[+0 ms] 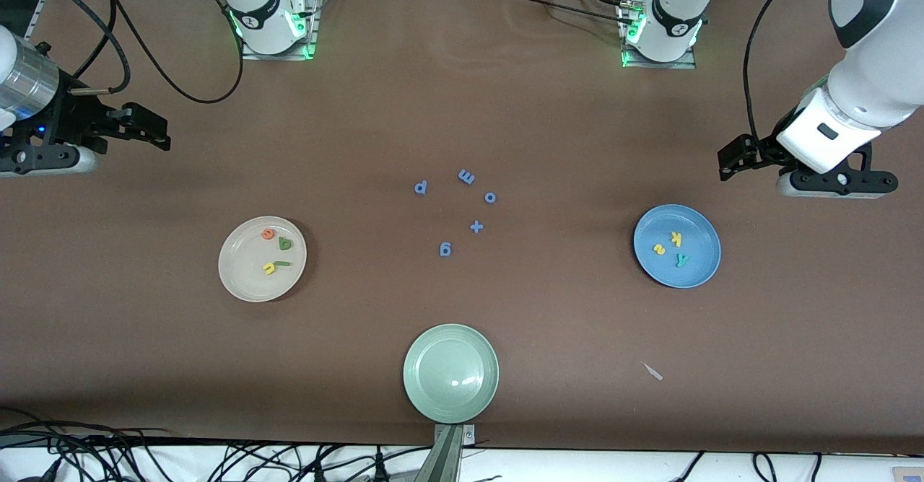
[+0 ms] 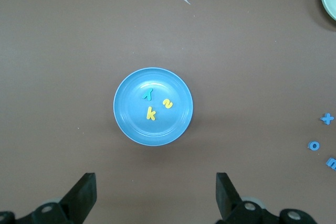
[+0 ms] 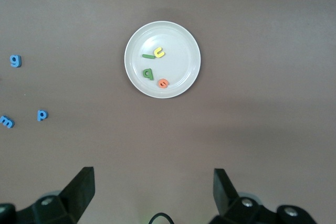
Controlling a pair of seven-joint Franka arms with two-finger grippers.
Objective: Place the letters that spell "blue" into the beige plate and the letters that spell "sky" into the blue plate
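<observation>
A: Status? Beige plate (image 1: pixel 238 280), toward the right arm's end of the worktop, holds b, l, u, e (image 1: pixel 276 250). Blue plate (image 1: pixel 704 269), toward the left arm's end, holds s, k, y (image 1: pixel 671 248).

B: Sorting looks finished. Left hand (image 1: pixel 729 161) and right hand (image 1: pixel 153 130) hover spread and empty, each arm waiting at its own end.

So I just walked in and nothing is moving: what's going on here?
Nothing is being handled. The beige plate holds b, l, u, e; the blue plate holds s, k, y. Five blue letters lie mid-table, beside an empty green plate. The left pincer and right pincer hang open, each above its end of the table.
</observation>
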